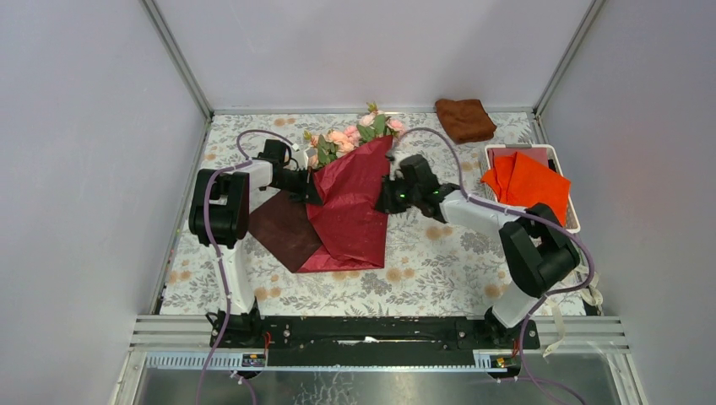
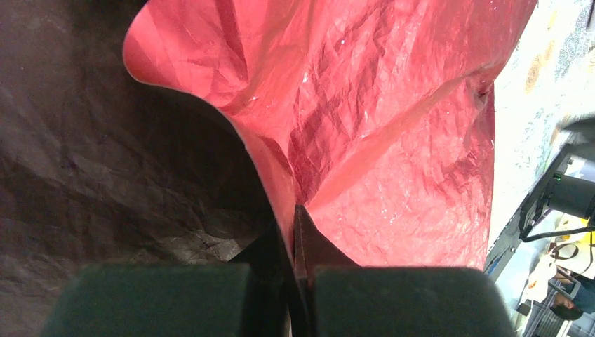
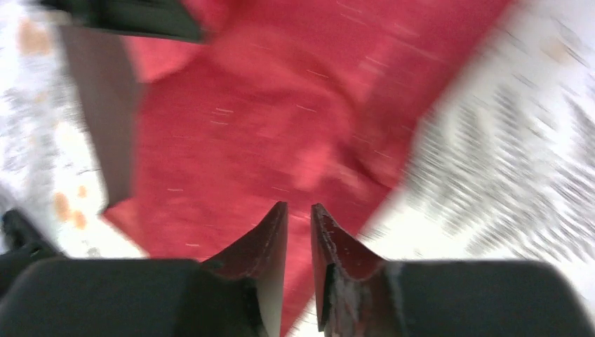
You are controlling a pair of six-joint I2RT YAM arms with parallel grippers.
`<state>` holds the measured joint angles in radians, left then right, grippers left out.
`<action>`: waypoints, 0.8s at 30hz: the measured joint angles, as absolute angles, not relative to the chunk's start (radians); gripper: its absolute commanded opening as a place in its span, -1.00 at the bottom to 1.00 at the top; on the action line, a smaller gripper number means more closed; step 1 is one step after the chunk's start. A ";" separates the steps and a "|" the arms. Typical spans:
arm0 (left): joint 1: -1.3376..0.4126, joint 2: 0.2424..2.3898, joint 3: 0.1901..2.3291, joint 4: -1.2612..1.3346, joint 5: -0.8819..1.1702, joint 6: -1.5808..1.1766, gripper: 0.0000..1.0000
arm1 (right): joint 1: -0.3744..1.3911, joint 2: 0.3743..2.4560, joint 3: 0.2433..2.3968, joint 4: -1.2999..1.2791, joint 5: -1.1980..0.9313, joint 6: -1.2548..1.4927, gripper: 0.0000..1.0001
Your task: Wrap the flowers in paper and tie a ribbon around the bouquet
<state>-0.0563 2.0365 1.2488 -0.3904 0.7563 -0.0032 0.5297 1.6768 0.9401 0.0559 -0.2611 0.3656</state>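
The dark red paper (image 1: pixel 350 207) lies over the table's middle, with its maroon reverse (image 1: pixel 283 228) showing at the left. Pink flowers (image 1: pixel 350 135) with green leaves poke out beyond its far edge; their stems are hidden under the sheet. My left gripper (image 1: pixel 308 187) is shut on a raised fold of the paper (image 2: pixel 386 126), pinched between its jaws (image 2: pixel 295 225). My right gripper (image 1: pixel 387 198) hovers at the paper's right edge. In the blurred right wrist view its jaws (image 3: pixel 299 210) stand slightly apart above the paper (image 3: pixel 281 119), with nothing between them. The ribbon lies at the right, near my right arm's base.
A brown folded cloth (image 1: pixel 464 119) lies at the back right. A white tray (image 1: pixel 517 149) at the right holds bright orange sheets (image 1: pixel 528 181). Grey walls close in the floral-patterned table (image 1: pixel 439 270) on three sides.
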 measured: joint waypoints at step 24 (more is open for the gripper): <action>0.208 1.602 1.168 -0.559 0.359 0.253 0.70 | 0.743 2.094 1.149 0.345 -0.451 0.601 -1.00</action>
<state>0.2077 1.6020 1.1675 -0.5594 0.3588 0.2531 0.7425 2.0937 1.1488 0.3450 -0.4515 0.6014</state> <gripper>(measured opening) 0.777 0.011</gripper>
